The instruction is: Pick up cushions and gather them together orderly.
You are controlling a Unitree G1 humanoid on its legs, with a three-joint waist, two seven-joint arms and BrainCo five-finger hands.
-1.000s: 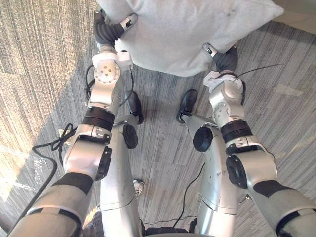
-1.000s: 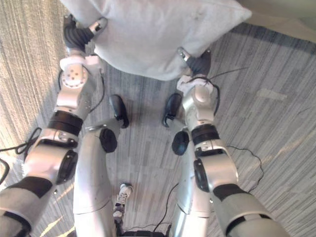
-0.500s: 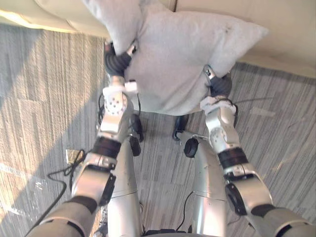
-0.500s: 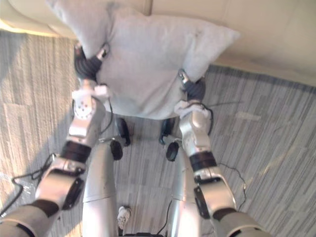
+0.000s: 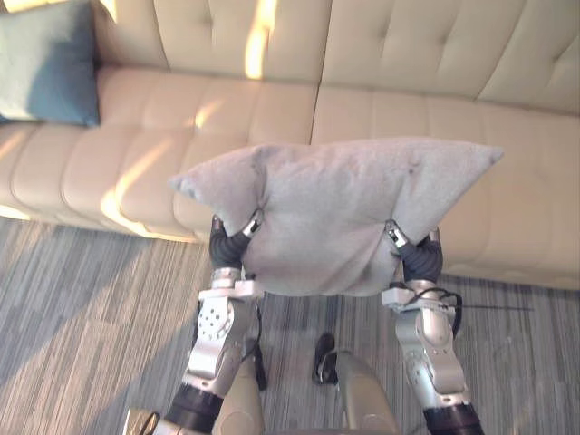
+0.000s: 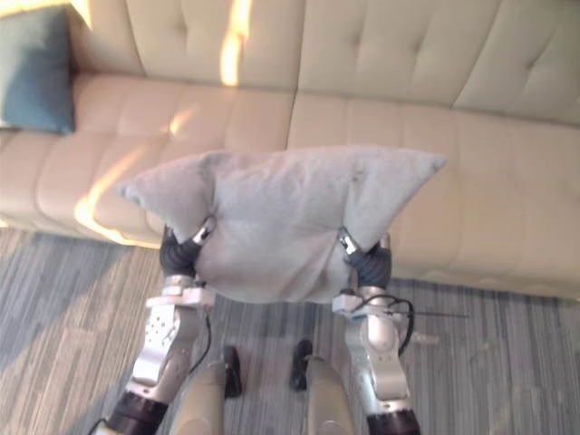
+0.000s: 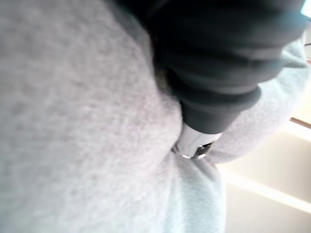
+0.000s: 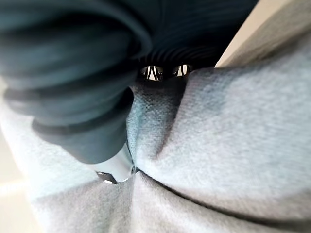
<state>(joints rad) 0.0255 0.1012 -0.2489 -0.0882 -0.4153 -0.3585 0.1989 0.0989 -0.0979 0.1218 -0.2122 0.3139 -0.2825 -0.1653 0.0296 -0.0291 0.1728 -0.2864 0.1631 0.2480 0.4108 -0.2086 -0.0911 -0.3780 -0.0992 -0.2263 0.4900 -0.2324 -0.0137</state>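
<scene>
A large grey cushion (image 5: 335, 208) hangs in the air in front of a beige sofa's (image 5: 399, 109) seat, held by its lower edge from both sides. My left hand (image 5: 228, 243) grips its lower left part, thumb pressed into the cloth. My right hand (image 5: 419, 258) grips the lower right part the same way. In the left wrist view the left hand (image 7: 214, 97) digs into the grey cloth (image 7: 73, 121); in the right wrist view the right hand (image 8: 82, 111) creases it (image 8: 233, 145). A blue cushion (image 5: 50, 59) leans on the sofa's far left end.
The sofa runs across the whole width ahead, with a tufted back and sunlit patches on its seat. Grey striped carpet (image 5: 72, 317) lies between me and the sofa's front edge.
The view has swung up from the carpet to the sofa. Both hands have kept their hold and carried the grey cushion higher, up to seat level.
</scene>
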